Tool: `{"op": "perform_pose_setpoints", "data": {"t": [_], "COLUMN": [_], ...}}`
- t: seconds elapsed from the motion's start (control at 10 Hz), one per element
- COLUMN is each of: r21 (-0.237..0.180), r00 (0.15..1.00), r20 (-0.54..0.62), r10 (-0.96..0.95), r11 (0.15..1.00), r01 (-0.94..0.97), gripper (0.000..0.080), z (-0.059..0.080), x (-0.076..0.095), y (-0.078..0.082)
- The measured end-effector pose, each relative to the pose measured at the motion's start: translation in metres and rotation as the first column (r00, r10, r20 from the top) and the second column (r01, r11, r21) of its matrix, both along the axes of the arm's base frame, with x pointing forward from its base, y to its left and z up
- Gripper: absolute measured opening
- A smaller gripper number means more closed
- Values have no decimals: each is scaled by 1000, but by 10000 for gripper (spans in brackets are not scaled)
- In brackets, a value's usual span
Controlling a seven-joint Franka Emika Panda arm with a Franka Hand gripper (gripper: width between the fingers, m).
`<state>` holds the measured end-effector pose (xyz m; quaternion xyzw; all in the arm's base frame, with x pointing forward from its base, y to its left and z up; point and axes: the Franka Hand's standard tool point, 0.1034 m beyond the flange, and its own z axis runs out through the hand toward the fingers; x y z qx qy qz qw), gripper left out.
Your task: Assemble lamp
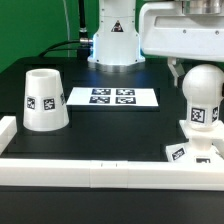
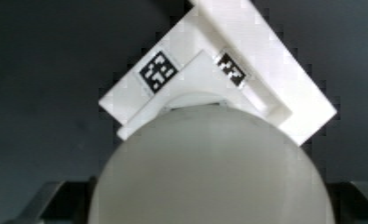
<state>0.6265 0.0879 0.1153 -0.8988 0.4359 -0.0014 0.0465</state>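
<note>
White plastic domed bulb (image 1: 201, 100) upright on flat sq. base (image 1: 179, 152); tool (image 2: 199, 205) state unclear

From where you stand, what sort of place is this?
Most likely a robotics lab test bench: a black table fenced by white rails, a robot arm mounted at the back, and a marker board of printed tags, with similar tags on the lamp shade and bulb.

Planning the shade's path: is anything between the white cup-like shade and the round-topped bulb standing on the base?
Nothing upright. Bare black table separates the white tapered plastic shade and the white round-topped bulb on its square flat base; the marker board lies flat, farther back. The white robot arm hangs over the bulb.
</note>
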Motion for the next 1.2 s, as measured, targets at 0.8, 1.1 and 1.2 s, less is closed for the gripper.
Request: {"op": "perform_pose_setpoints", "data": {"t": [0.8, 1.1, 1.2], "r21": [50, 26, 16], "r00": [996, 943, 893], "r20": [-23, 33, 50], "r10": [-80, 330, 447], "r11": [995, 943, 894], "r01": [82, -331, -448], "gripper": [692, 698, 699], "z": [0, 2, 2], "x": [-1, 2, 4], "y": [-1, 0, -2]}}
